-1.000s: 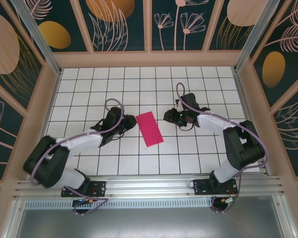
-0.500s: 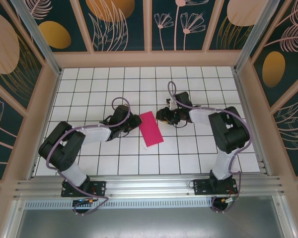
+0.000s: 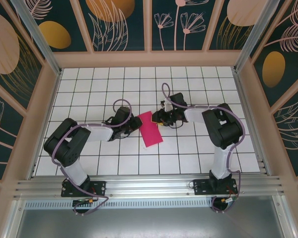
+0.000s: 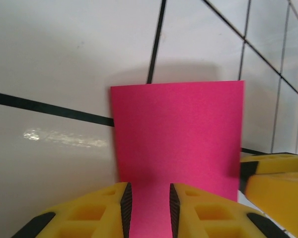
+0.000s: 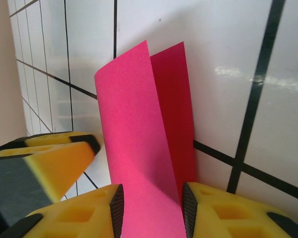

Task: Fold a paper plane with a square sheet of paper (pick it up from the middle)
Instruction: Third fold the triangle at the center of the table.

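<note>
The paper (image 3: 150, 130), folded to a narrow strip, lies mid-bench (image 3: 89, 84). The left jaws stand parted, and the paper's near edge (image 4: 179, 134) lies flat in the gap between their fingers (image 4: 84, 213), unpinched. The right jaws, likewise released, straddle it from the other side, where the top layer (image 5: 134, 129) curls up between their fingers (image 5: 74, 213). The two sets are at opposite long edges.

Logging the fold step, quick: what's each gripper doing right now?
Left gripper: open, jaws slightly apart astride the edge of the pink paper, not clamped.
Right gripper: open, astride the paper's raised flap, not clamped.
</note>
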